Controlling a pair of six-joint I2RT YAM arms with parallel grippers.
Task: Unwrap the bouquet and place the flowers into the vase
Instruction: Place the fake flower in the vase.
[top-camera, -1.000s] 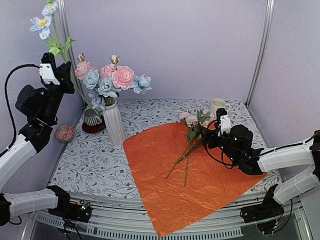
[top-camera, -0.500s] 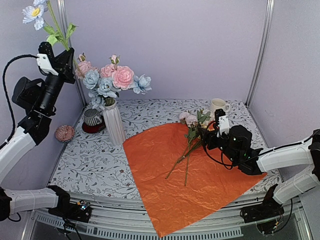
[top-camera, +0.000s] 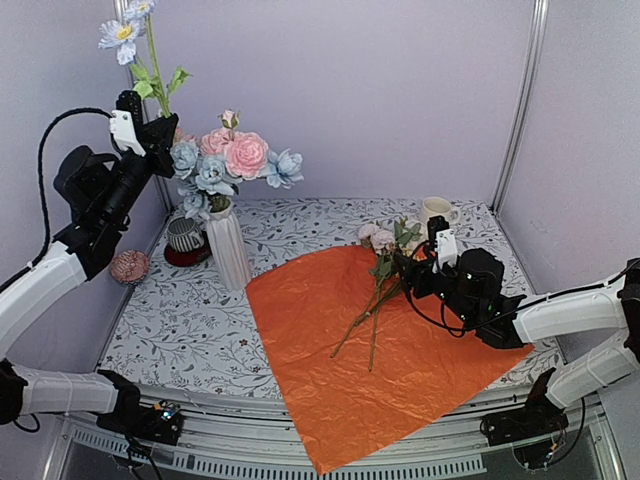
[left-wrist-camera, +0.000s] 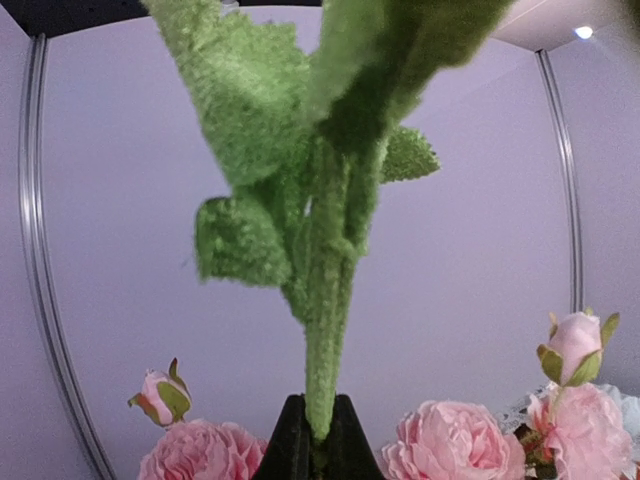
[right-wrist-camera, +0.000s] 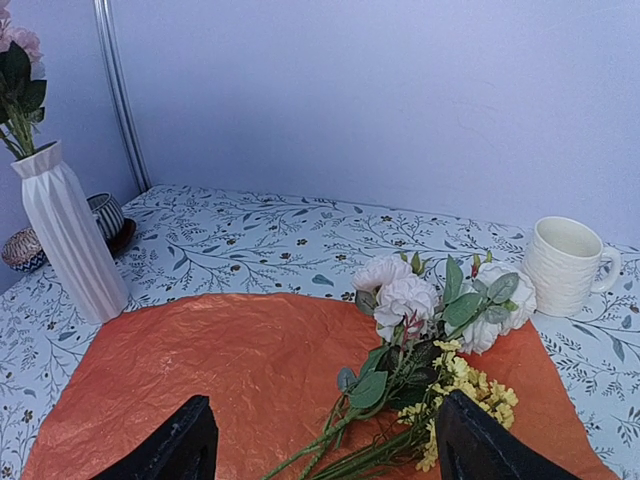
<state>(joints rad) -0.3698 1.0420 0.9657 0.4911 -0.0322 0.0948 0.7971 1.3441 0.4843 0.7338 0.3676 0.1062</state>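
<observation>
Currently the left pincer (top-camera: 156, 130) is clamping one blue-flowered stem (top-camera: 152, 62) high beside one vase (top-camera: 229, 252), standing back-left on the bench (top-camera: 180, 330). The right pincer (top-camera: 402, 268) is gaping wide beside one bunch of flowers (top-camera: 384, 258) lying on one orange sheet (top-camera: 330, 360).

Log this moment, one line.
left jaws: shut on blue flower stem, high beside vase | right jaws: open before loose flowers on orange paper

Room: I see a plain pale-lilac back wall (top-camera: 380, 100) and matching side walls (top-camera: 590, 150) | Frame: slim metal posts (top-camera: 522, 100) stand in both rear corners | Counter (top-camera: 180, 330): white cloth printed with grey-blue leafy sprigs | Light: one small bright spot (left-wrist-camera: 583, 32) high on my left wrist feed
</observation>
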